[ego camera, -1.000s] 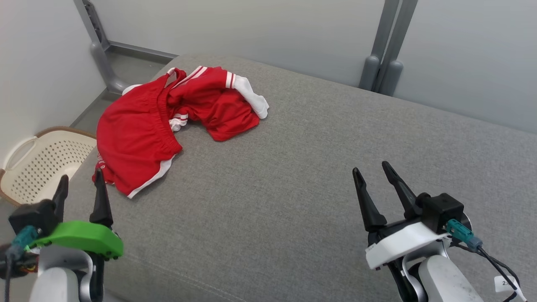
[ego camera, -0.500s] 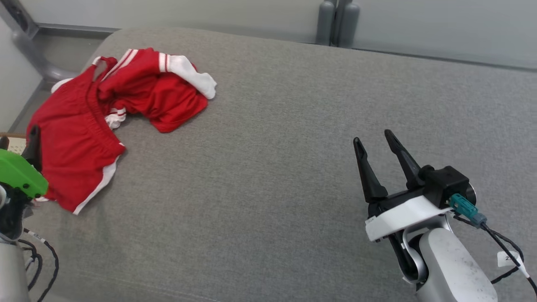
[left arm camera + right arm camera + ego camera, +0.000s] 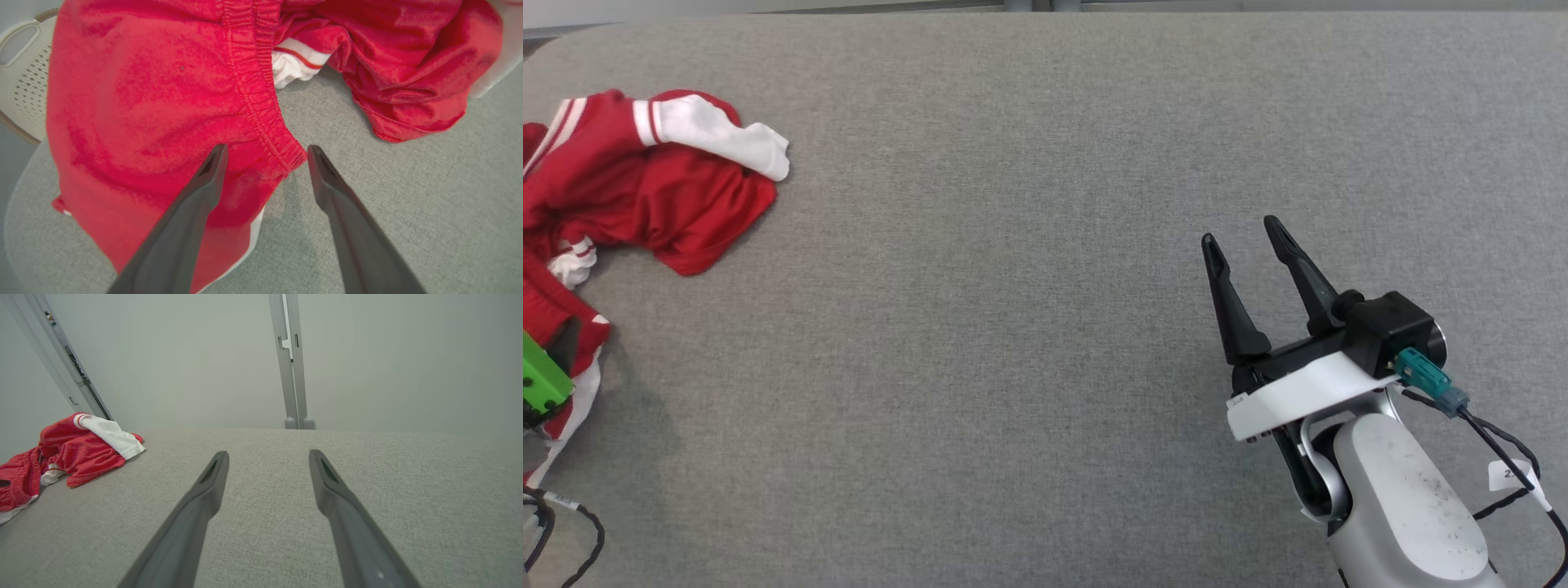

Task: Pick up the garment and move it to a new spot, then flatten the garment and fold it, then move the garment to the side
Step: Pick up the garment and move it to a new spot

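Step in hand: first pick-up of the garment (image 3: 645,188), not yet begun.

The garment lies crumpled at the left edge of the head view on the grey padded surface (image 3: 1013,327), its white sleeve (image 3: 719,139) towards the upper right of the heap.

In the left wrist view the left gripper (image 3: 266,150) hangs over the cloth, jaws spread wide and holding nothing. The gathered hem (image 3: 261,110) runs down between the two fingers. Whether the left-hand finger already touches the cloth cannot be settled from this angle; it appears just above it.

The right gripper (image 3: 1241,232) sits at the lower right of the head view, jaws wide and empty, over bare surface well apart from the garment.

Recommendation: lower the left gripper so both fingers straddle the gathered hem, then close on that thicker edge, not on the loose flat panel. The heap is twisted, so a lift from one corner is likely to drag the rest along. A basket (image 3: 20,73) stands just beyond the cloth at the upper left of the left wrist view, so keep the pull away from it.

Against the earlier frames, the head camera has swung, so the garment now sits at the frame's left edge and only the green cover (image 3: 539,380) of the left gripper shows. Both grippers remain wide open.
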Robot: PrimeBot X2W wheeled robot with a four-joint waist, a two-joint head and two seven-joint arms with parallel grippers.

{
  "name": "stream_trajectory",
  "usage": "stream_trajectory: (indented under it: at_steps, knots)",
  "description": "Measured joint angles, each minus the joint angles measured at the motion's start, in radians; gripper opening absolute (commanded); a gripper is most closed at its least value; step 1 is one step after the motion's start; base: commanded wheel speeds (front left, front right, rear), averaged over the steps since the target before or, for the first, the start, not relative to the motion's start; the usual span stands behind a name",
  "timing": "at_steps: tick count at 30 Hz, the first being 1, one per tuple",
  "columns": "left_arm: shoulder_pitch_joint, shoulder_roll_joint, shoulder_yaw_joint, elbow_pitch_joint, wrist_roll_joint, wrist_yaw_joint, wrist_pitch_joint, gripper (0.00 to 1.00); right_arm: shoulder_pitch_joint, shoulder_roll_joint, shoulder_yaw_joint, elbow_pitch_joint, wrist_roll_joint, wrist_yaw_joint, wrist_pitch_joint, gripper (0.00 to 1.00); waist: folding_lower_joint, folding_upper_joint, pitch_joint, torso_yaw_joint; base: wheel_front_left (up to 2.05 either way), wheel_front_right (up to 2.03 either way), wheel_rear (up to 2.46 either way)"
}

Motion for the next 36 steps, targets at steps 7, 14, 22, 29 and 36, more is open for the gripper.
stream_trajectory:
  at_steps: [7,14,22,29,36]
  knots:
    - [-0.009,0.024,-0.016,0.145,0.004,0.005,0.020,1.00,-0.016,0.001,0.009,0.008,0.000,0.000,0.000,1.00,0.0000,0.0000,0.042,-0.051,0.00,0.00,0.00]
    - [-0.024,0.030,-0.035,0.186,-0.002,0.002,-0.040,0.00,-0.016,0.002,0.008,0.017,0.003,0.000,0.000,1.00,0.0000,0.0000,0.030,-0.055,0.00,0.00,0.00]
    - [-0.030,0.040,-0.111,0.137,-0.009,0.000,-0.097,0.00,-0.010,0.005,0.013,0.030,0.011,0.000,0.000,1.00,0.0000,0.0000,-0.007,-0.042,0.00,0.00,0.00]
    - [-0.019,0.087,-0.248,-0.050,-0.040,0.000,-0.122,0.00,0.047,0.010,0.010,0.049,0.034,0.000,0.000,1.00,0.0000,0.0000,-0.091,-0.036,0.00,0.00,0.00]
    - [-0.012,0.124,-0.342,-0.309,-0.074,0.000,-0.110,0.00,0.105,0.013,0.008,0.058,0.052,0.000,0.000,1.00,0.0000,0.0000,-0.202,-0.040,0.00,0.00,0.00]
